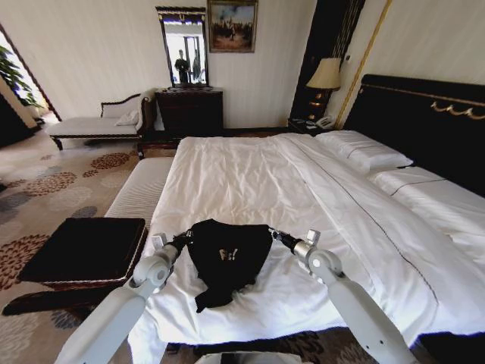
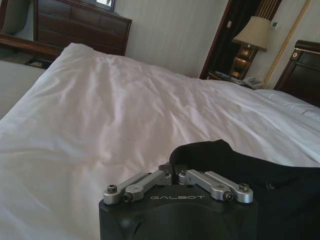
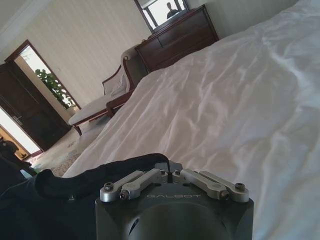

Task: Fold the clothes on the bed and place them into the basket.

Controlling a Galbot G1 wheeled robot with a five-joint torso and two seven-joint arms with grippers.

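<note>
With both hands pinching it, the shirt hangs over the bed.

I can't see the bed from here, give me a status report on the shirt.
Left gripper and right gripper both shut on the black T-shirt, one at each side. Shirt on the white duvet, partly bunched. Basket beside the bed, nothing blocking.
</note>
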